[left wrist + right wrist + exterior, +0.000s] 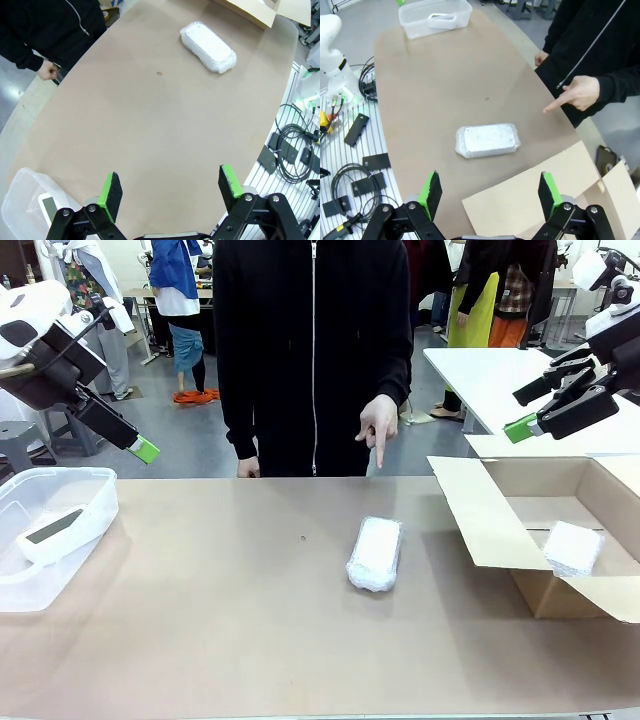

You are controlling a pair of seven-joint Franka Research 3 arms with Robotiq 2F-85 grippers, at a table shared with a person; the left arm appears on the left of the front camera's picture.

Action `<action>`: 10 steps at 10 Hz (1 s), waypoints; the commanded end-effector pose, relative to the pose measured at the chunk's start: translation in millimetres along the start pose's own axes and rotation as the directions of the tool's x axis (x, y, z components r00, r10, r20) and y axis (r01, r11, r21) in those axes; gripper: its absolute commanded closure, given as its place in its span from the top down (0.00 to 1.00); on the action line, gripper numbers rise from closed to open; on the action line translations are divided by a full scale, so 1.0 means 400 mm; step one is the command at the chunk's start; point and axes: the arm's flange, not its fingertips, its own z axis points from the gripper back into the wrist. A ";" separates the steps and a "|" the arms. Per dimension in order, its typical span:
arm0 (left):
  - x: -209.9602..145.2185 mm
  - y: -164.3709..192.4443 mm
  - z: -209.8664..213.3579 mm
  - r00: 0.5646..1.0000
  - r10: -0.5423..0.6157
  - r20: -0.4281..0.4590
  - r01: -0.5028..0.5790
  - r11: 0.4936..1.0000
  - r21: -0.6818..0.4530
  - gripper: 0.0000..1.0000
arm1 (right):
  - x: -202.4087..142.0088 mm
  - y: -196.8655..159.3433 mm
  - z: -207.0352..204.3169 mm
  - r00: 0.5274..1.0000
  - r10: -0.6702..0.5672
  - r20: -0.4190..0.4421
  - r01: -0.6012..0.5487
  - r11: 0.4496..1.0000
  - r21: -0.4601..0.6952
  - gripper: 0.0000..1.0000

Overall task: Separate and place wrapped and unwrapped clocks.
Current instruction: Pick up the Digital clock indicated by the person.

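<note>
Both my grippers are released, nothing held. Left gripper [170, 192] hangs above the near-left part of the table [200, 630], jaws wide, green pads apart with bare tabletop between them. In the front view it sits high on the left [140, 445], above the clear plastic tub [20, 570]. Right gripper [490, 192] is also spread wide, up at the right [525, 410] over the cardboard box [480, 525].

Clocks:
- One wrapped clock [375, 553] lies flat mid-table in crinkly film, touching nothing else, well apart from tub and box. My left wrist camera sees it far across the table [208, 46]; my right wrist camera sees it closer, ahead of my fingers [487, 140], just beside a box flap [535, 192].
- Second wrapped clock [573, 547] lies inside the box.
- Bare clock [52, 530], white with grey screen, lies in the tub, tilted against its wall.

The person stands at the far edge. One hand [380, 425] points a finger down toward the mid-table bundle; the other hand [248, 468] rests at the table edge.
</note>
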 end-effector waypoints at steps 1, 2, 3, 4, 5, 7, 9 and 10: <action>-0.004 0.001 0.000 1.000 0.000 0.006 0.001 1.000 -0.016 1.00 | -0.002 -0.006 -0.013 1.000 0.008 0.021 -0.008 1.000 0.003 1.00; -0.004 0.001 0.000 1.000 0.000 0.006 0.001 1.000 -0.016 1.00 | -0.002 -0.006 -0.013 1.000 0.008 0.021 -0.008 1.000 0.003 1.00; -0.004 0.001 0.000 1.000 0.000 0.006 0.001 1.000 -0.016 1.00 | -0.002 -0.006 -0.013 1.000 0.008 0.021 -0.008 1.000 0.003 1.00; -0.004 0.001 0.000 1.000 0.000 0.006 0.001 1.000 -0.016 1.00 | -0.002 -0.006 -0.013 1.000 0.008 0.021 -0.008 1.000 0.003 1.00; -0.004 0.001 0.000 1.000 0.000 0.006 0.001 1.000 -0.016 1.00 | -0.002 -0.006 -0.013 1.000 0.008 0.021 -0.008 1.000 0.003 1.00; -0.004 0.001 0.000 1.000 0.000 0.006 0.001 1.000 -0.016 1.00 | -0.002 -0.006 -0.013 1.000 0.008 0.021 -0.008 1.000 0.003 1.00; -0.004 0.001 0.000 1.000 0.000 0.006 0.001 1.000 -0.016 1.00 | -0.002 -0.006 -0.013 1.000 0.008 0.021 -0.008 1.000 0.003 1.00; -0.004 0.001 0.000 1.000 0.000 0.006 0.001 1.000 -0.016 1.00 | -0.002 -0.006 -0.013 1.000 0.008 0.021 -0.008 1.000 0.003 1.00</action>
